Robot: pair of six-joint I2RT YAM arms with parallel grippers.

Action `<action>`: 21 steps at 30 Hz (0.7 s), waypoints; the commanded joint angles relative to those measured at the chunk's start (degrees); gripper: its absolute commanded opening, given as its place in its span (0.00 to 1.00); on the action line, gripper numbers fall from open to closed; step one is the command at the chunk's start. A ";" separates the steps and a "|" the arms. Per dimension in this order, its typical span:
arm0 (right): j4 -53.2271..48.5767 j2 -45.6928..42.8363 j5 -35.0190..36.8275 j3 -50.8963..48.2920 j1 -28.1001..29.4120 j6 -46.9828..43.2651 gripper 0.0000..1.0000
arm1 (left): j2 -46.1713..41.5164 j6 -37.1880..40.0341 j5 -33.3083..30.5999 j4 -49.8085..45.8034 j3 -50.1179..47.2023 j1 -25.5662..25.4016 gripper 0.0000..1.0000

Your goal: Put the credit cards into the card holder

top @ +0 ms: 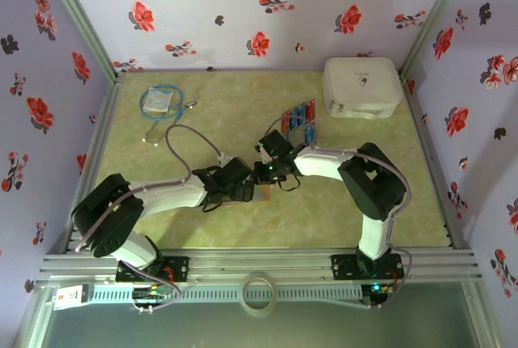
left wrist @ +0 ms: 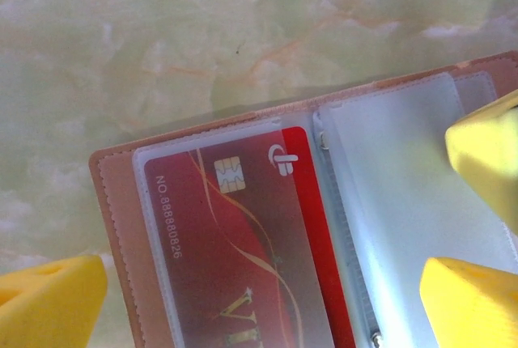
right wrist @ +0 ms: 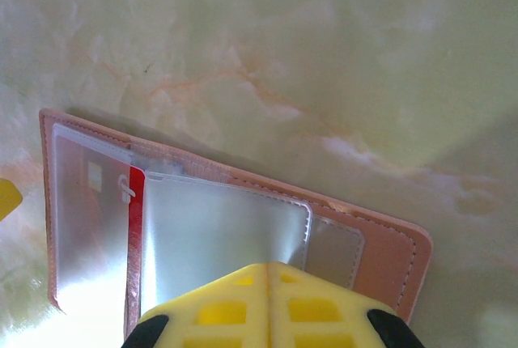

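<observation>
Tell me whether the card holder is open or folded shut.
Open. The card holder lies spread on the table, clear pockets facing up, a red card in one.

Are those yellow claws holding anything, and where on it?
The right end effector is shut, seemingly pinching a clear plastic pocket leaf of the open reddish-brown card holder by its edge. The left end effector is open, holding nothing.

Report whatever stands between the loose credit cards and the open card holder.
No loose object lies on the table between the credit cards and the card holder. But the shut right gripper and the open left gripper both hang over the holder's pockets, crowding the way in.
</observation>
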 commanded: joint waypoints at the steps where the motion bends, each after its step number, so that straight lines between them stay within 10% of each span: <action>1: 0.15 1.01 -0.65 0.47 0.22 1.01 0.06 | 1.52 0.69 -0.76 -0.19 -1.08 -0.54 1.00; 21: -0.13 -1.90 1.07 0.12 -0.31 2.54 0.36 | 1.73 -0.48 -2.15 -1.30 -2.35 -0.55 1.00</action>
